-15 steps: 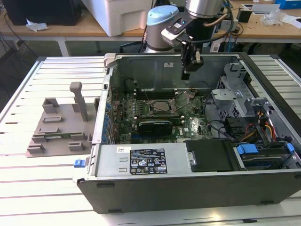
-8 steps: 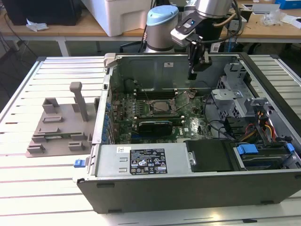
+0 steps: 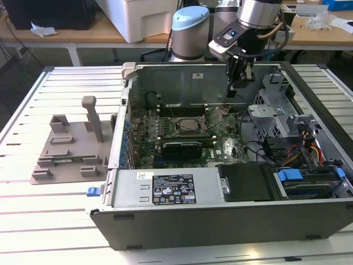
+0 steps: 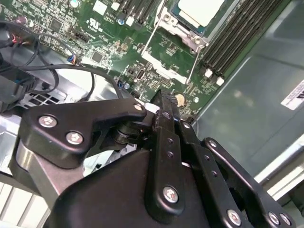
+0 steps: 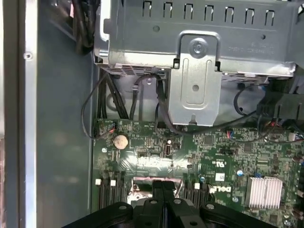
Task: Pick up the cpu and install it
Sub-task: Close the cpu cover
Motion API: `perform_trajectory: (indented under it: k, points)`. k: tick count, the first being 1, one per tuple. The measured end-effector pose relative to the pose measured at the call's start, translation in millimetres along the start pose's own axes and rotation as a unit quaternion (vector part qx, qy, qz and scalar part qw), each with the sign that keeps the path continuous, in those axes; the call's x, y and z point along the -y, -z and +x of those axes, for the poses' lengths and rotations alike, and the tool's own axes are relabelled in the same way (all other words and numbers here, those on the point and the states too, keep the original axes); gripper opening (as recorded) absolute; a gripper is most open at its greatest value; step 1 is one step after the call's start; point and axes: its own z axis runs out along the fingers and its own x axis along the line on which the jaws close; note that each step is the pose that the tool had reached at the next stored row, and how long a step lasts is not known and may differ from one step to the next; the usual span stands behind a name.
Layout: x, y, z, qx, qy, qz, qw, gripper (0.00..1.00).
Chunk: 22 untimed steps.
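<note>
End effector (image 3: pixel 239 89) mine, fingers pressed together, nothing held, hovering over motherboard (image 3: pixel 231 148) inside case. cpu (image 4: pixel 199 8) already seated in socket, 8 o'clock from me in exterior view. Socket frame (image 4: pixel 164 57) looks unlatched, so clamping seems left. Label (image 3: pixel 173 196) on grey cover, print left unread.

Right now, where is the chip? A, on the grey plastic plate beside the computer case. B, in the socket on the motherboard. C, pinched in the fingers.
B: the chip lies in the socket on the motherboard, and the fingers are shut together above the board.
</note>
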Motion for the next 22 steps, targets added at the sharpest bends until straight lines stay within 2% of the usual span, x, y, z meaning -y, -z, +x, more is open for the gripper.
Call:
perform_trajectory:
  k: [4,12,15,20,22]
  points:
    - [-5.7,-12.9,0.0,0.0001,0.000,0.0002,1.0000,0.11]
    - [-9.0,-35.8,0.3,0.0000,0.000,0.0002,1.0000,0.11]
    - [-10.1,-49.6,0.7,0.0000,0.000,0.0002,1.0000,0.11]
    - [-6.0,-61.0,2.1,0.0001,0.000,0.0002,1.0000,0.11]
    - [-3.1,-62.7,2.4,0.0001,0.000,0.0002,1.0000,0.11]
